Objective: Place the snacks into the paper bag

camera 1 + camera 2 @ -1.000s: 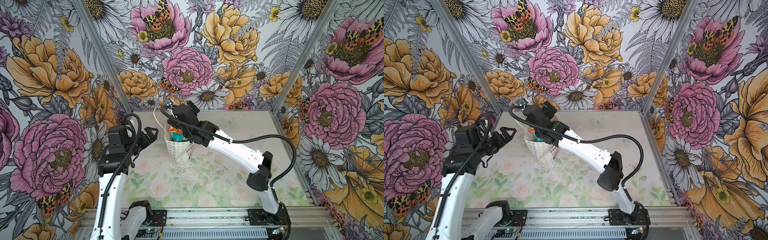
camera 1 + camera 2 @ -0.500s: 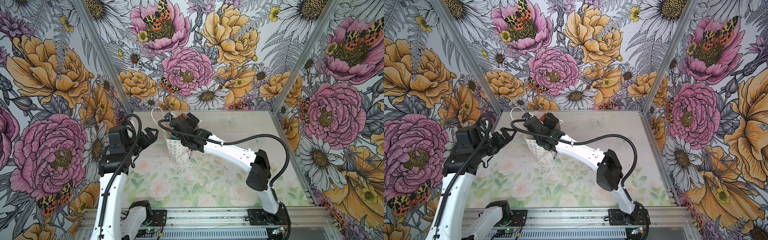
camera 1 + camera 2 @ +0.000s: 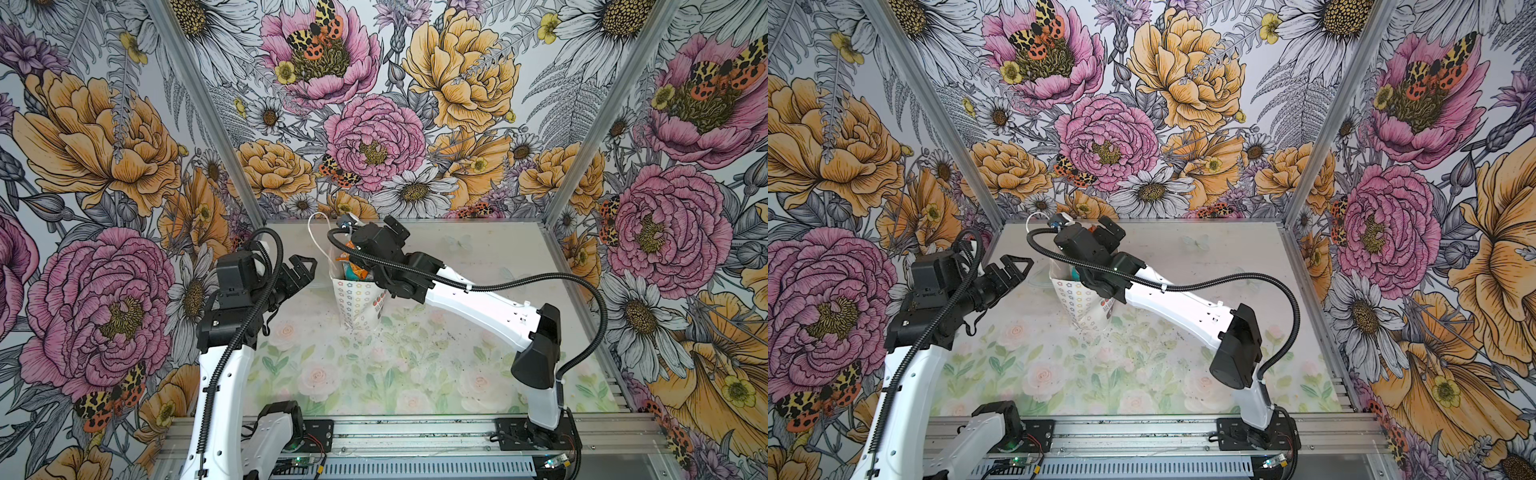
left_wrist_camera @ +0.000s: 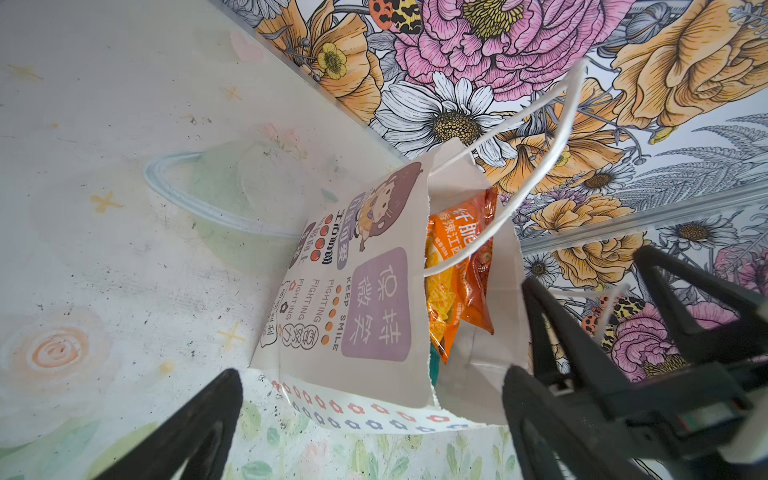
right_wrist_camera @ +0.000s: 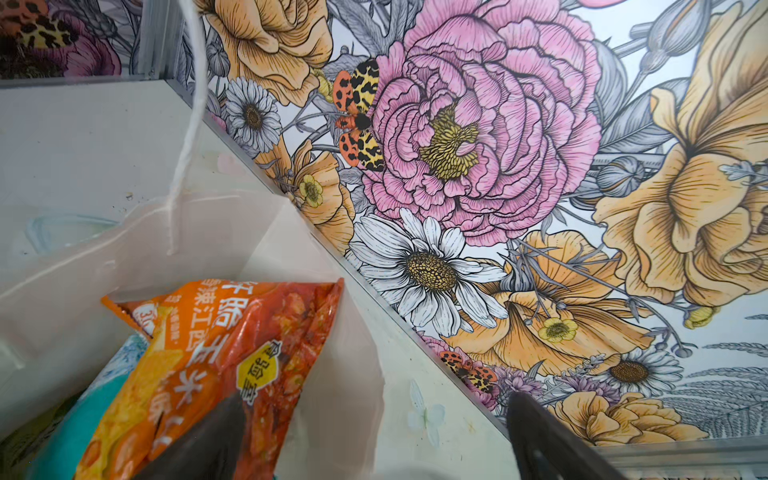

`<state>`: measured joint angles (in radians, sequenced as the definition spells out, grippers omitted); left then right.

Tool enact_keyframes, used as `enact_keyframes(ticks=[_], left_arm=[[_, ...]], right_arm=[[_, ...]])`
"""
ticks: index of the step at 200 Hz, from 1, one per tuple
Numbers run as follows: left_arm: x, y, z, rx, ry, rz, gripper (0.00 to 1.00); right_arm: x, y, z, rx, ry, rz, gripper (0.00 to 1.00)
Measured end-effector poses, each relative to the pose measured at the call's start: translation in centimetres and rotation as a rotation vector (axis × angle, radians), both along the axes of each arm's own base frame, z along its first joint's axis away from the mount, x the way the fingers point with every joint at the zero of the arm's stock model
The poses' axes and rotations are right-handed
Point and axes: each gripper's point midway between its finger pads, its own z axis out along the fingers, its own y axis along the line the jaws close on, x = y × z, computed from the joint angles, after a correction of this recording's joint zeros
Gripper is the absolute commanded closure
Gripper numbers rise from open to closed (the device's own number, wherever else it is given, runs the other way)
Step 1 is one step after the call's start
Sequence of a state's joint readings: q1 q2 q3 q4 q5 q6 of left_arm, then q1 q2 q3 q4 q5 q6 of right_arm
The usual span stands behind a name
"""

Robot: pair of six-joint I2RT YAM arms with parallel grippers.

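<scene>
Since the picture half a second back, the right tool (image 5: 374, 403) has risen from a lower dip at the mouth of the paper bag (image 3: 356, 305) to a little below the height it had a second ago. The left tool (image 3: 301, 269) and the bag have kept their places.

Bag: upright on the bench (image 3: 457, 374), mouth open, with the flowered back wall (image 3: 374, 124) rising close behind it. A white cord handle (image 5: 189, 137) arches up from its rim. The flower-patterned side shows in both top views. The front, with a cartoon figure and text, shows in the left wrist view.

Snacks: an orange packet (image 4: 459, 266) stands on end inside the bag and is visible through the open mouth. A teal packet (image 5: 79, 419) lies against it, lower down. A dark green packet also shows beside the teal one.

Right tool: over the bag's mouth and pointing toward the wall behind it, fingers spread wide and carrying nothing. In the right wrist view one finger (image 5: 199, 444) appears dark and blurred in front of the orange packet; whether it touches the foil cannot be told. The other finger shows past the bag's side wall.

Left tool: just beside the bag's printed front and apart from it, on the left arm's side. Its fingers are spread wide and grip nothing.
</scene>
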<state>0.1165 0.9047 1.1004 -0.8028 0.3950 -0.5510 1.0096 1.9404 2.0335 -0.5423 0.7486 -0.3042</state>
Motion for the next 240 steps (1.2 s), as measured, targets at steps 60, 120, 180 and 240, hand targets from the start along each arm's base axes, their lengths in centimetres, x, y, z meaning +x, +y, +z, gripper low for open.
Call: enact_keyframes(ticks=[60, 120, 180, 240], left_arm=[[0.5, 0.0, 2.6, 0.013, -0.141, -0.005, 0.01], [0.3, 0.5, 5.7, 0.053, -0.368, 0.026, 0.01], [-0.5, 2.7, 6.5, 0.133, -0.550, 0.155, 0.01], [0.6, 4.1, 4.5, 0.209, -0.568, 0.213, 0.01]], right_arm=[[-5.1, -6.3, 9.9, 0.283, -0.015, 0.157, 0.00], [-7.1, -24.4, 12.7, 0.510, -0.069, -0.044, 0.00], [-7.8, -35.8, 4.6, 0.556, -0.009, -0.339, 0.00], [-5.1, -39.0, -11.5, 0.579, 0.232, -0.464, 0.00]])
